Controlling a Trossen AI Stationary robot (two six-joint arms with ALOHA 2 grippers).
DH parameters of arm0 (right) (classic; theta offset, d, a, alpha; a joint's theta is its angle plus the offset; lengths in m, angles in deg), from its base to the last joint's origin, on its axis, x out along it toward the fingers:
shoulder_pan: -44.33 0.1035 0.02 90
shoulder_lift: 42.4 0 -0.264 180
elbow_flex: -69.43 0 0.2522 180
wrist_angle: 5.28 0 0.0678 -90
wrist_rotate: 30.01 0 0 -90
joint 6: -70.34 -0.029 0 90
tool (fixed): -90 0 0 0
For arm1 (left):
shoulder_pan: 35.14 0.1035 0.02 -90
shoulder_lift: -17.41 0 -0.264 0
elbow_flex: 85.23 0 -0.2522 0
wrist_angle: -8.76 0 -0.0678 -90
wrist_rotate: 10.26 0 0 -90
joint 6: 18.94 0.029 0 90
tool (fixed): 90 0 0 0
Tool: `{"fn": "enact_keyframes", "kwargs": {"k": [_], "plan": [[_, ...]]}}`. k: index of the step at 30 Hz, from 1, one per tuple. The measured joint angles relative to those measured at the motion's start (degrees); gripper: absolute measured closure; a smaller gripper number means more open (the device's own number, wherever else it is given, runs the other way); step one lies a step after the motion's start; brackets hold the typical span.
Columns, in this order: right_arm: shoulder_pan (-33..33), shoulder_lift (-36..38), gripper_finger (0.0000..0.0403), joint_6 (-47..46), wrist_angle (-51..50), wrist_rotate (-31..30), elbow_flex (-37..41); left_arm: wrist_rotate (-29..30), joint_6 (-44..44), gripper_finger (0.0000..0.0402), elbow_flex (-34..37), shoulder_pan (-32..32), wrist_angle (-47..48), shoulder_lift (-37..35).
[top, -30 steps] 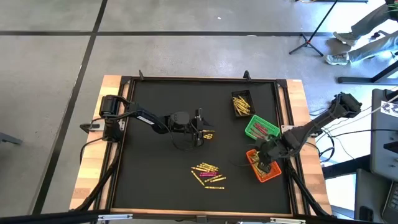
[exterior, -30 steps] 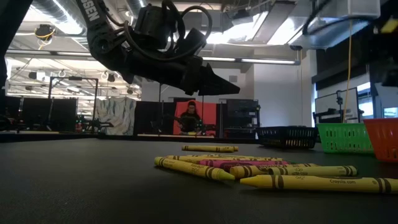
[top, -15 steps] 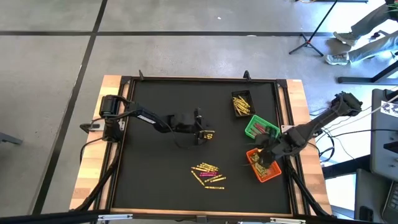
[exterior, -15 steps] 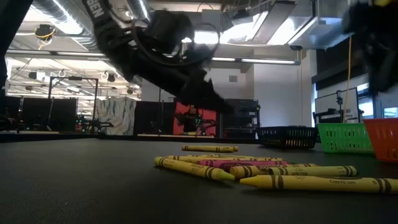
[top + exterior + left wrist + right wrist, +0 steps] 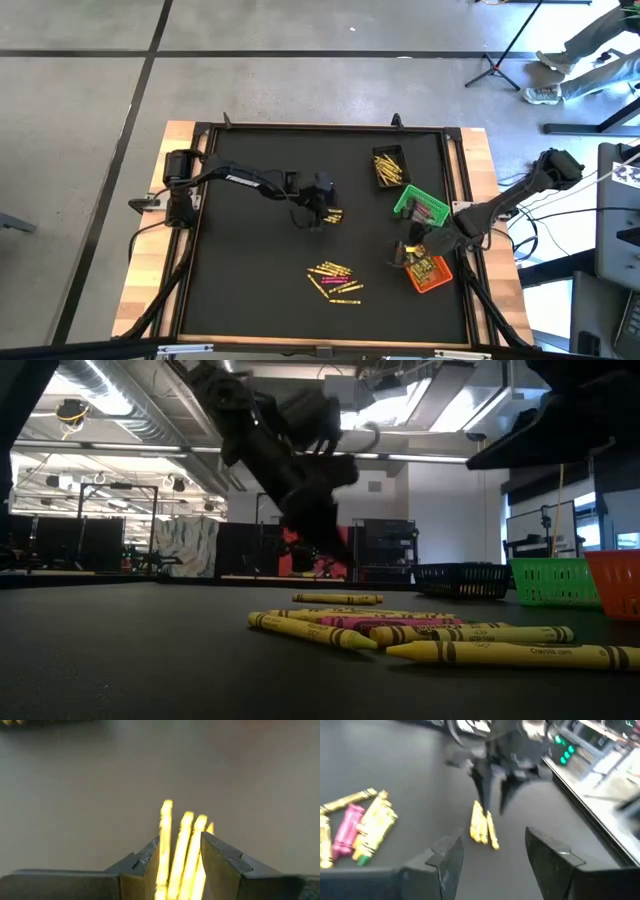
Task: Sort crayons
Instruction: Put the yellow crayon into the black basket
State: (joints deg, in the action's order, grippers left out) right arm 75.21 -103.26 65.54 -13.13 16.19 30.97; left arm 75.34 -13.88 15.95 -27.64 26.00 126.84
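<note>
Reaching toward the middle of the black surface (image 5: 240,270), the left tool (image 5: 322,212) hangs over a small cluster of yellow crayons (image 5: 334,217). Its wrist view shows the two dark fingers (image 5: 220,860) spread, with those yellow sticks (image 5: 181,847) lying in the gap between them; whether the fingers touch the crayons cannot be told.

Nearer the front edge lies a larger loose pile of crayons (image 5: 335,281), mostly yellow with some pink ones, resting flat on the surface. In the low view this pile (image 5: 440,632) fills the foreground, with the small cluster (image 5: 338,599) farther back.

Toward the right sit three bins: a black bin (image 5: 389,167) holding yellow crayons, a green bin (image 5: 419,206) holding reddish ones, and an orange bin (image 5: 430,275) nearest the front.

The right tool (image 5: 412,253) hovers just beside the orange bin, on its inner side. Its fingers (image 5: 547,855) stand apart and hold nothing.
</note>
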Motion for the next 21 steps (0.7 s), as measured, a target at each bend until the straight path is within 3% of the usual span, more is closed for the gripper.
{"fn": "enact_keyframes", "kwargs": {"k": [8, 13, 21], "plan": [[-5.6, -0.2, 0.0194, 6.2, 21.8, 10.4, 10.3, -0.7, 2.6, 0.0276, 0.0, 2.0, 0.2, 3.4], [-7.9, -0.1, 0.0194, 5.3, 24.7, 14.9, 11.4, 1.6, 3.1, 0.0276, 0.0, 2.7, -0.5, 4.3], [-8.1, -0.1, 0.0194, 5.3, 24.3, 15.4, 11.4, 1.9, 4.2, 0.0276, 0.0, 3.0, -0.2, 4.4]]}}
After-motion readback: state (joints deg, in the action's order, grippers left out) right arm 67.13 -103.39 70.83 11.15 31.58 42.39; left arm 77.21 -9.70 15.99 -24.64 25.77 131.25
